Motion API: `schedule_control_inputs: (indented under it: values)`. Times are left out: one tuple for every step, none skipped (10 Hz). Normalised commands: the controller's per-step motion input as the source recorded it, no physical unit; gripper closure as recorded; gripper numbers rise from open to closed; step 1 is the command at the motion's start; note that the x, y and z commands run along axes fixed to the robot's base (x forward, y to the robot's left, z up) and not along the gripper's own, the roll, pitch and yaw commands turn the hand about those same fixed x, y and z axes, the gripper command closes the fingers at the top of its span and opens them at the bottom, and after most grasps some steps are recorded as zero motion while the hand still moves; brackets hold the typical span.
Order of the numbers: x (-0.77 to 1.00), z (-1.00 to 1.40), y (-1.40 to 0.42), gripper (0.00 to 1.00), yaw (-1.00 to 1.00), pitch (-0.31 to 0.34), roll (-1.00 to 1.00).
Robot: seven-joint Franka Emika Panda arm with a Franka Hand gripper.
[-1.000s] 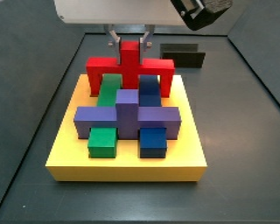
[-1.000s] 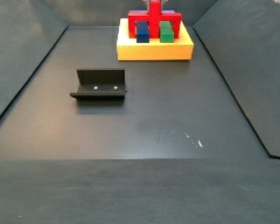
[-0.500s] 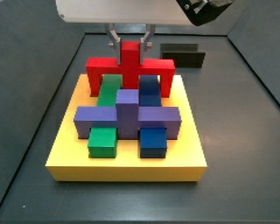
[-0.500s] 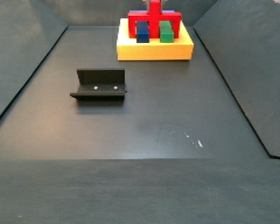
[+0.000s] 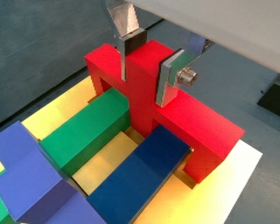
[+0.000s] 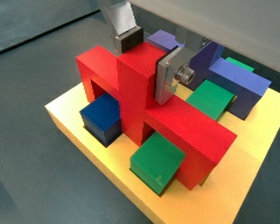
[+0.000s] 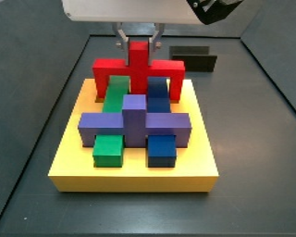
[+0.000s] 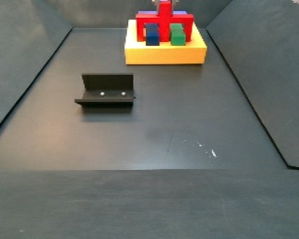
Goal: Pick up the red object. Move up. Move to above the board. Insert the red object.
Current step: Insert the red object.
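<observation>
**My tool on the red post, over the far end of the board**

My tool [image 5: 150, 63] is closed on the central upright post of the red object [image 5: 166, 114], its two silver plates pressed flat against opposite faces of that post in both wrist views [image 6: 145, 59]. In a side view the tool [image 7: 138, 39] comes down from the white housing above and grips the post near its top.

The red object [image 7: 138, 70] sits at the far end of the board [image 7: 136, 174], its bar spanning across with a leg down on each side. Under the bar, between the legs, a long green block [image 5: 81, 140] and a long blue block [image 5: 140, 175] run side by side. I cannot tell from these views whether the legs are fully seated in the board.

Nearer the front, a purple cross-shaped block [image 7: 134, 118] lies across the board, with the near ends of the long green and blue blocks sticking out before it.

The fixture [image 8: 107, 91] stands on the dark floor, well apart from the board [image 8: 164, 54].
</observation>
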Motion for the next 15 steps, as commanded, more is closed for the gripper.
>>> schedule_control_inputs:
  values:
    - [0.05, -0.14, -0.23, 1.00, 0.00, 0.013, 0.00]
    - [0.07, -0.13, -0.30, 1.00, 0.00, 0.016, 0.00]
    - [0.04, -0.04, -0.29, 1.00, 0.00, 0.014, -0.09]
    - [0.06, -0.03, -0.20, 1.00, 0.02, 0.014, -0.16]
    - [0.15, -0.18, -0.04, 1.00, 0.00, 0.029, -0.08]
    - [0.19, -0.39, 0.12, 1.00, 0.00, 0.070, -0.02]
    - [0.10, -0.36, 0.19, 1.00, 0.00, 0.064, -0.01]
    - [0.00, -0.15, 0.01, 1.00, 0.00, 0.001, -0.10]
    - [0.00, -0.08, 0.00, 1.00, 0.00, 0.000, -0.11]
    - [0.00, -0.09, 0.00, 1.00, 0.00, -0.001, -0.11]
    - [-0.05, -0.05, 0.00, 1.00, 0.08, 0.000, -0.02]
    - [0.00, -0.07, 0.00, 1.00, 0.07, 0.000, 0.00]
    - [0.00, -0.07, 0.00, 1.00, 0.00, 0.027, 0.02]
    - [0.00, -0.11, 0.01, 1.00, 0.03, 0.000, 0.00]
    - [-0.12, -0.04, 0.00, 1.00, 0.07, 0.000, 0.00]
